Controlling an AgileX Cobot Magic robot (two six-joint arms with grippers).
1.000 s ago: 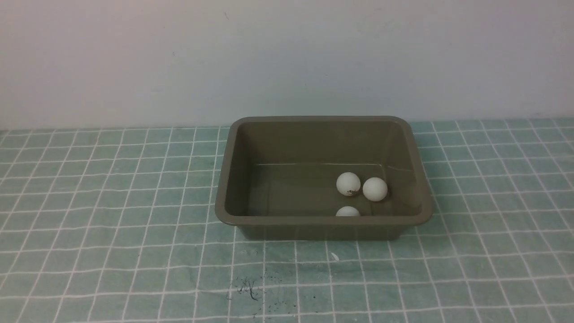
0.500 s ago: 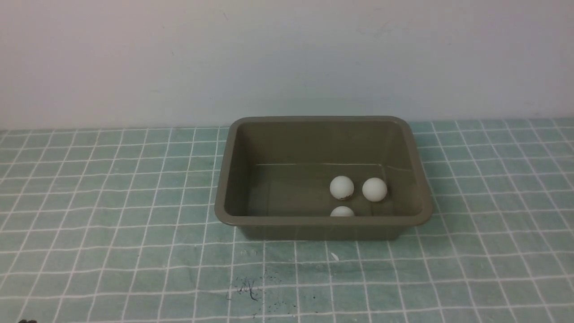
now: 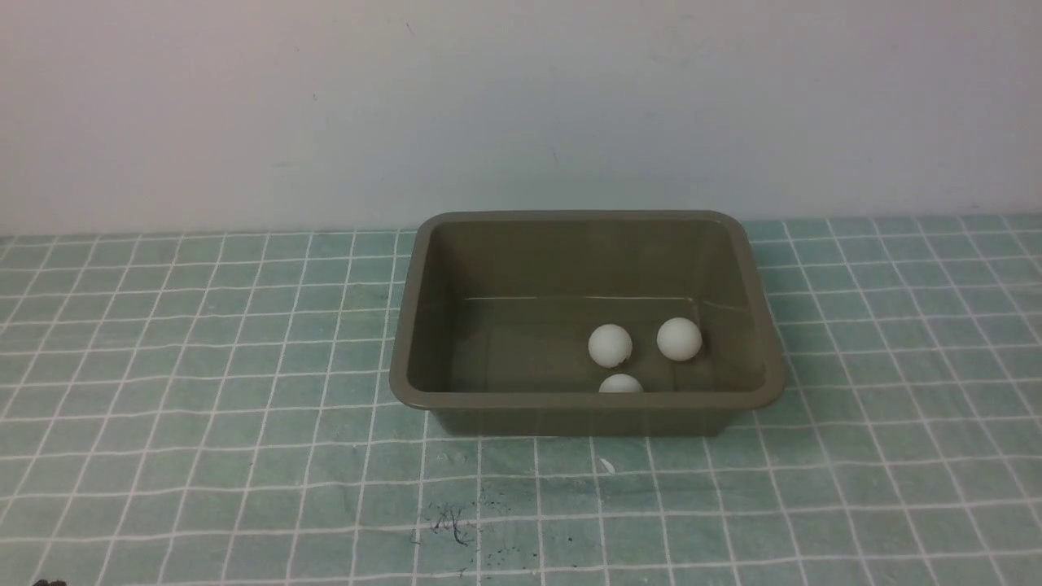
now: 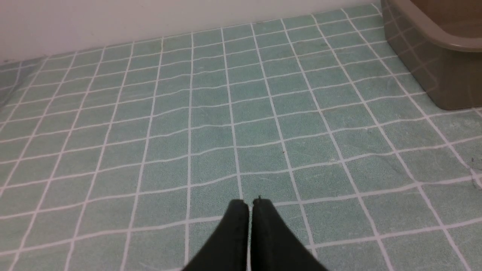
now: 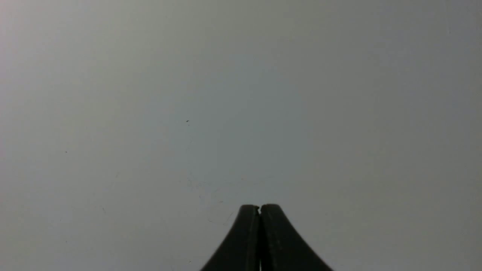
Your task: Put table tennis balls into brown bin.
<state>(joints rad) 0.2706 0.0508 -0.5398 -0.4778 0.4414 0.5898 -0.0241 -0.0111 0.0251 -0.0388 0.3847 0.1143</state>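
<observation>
The brown bin (image 3: pixel 407 325) stands at the middle of the table in the front view, and a corner of the brown bin (image 4: pixel 433 64) also shows in the left wrist view. Three white table tennis balls lie on its floor: one (image 3: pixel 610 345) left, one (image 3: pixel 679 338) right, and one (image 3: pixel 620 384) half hidden behind the near wall. My left gripper (image 4: pixel 250 203) is shut and empty, low over the cloth, well away from the bin. My right gripper (image 5: pixel 259 207) is shut and empty, facing a plain grey wall. Only a tip of my left gripper shows in the front view, at the bottom left edge.
A teal cloth with a white grid (image 3: pixel 203 407) covers the table. A pale wall (image 3: pixel 521 106) rises right behind the bin. Dark scribble marks (image 3: pixel 452 525) sit on the cloth near the front edge.
The left ball in the bin has rolled a little further left, away from the right one. The near ball has shifted slightly left. The bin has stayed put.
</observation>
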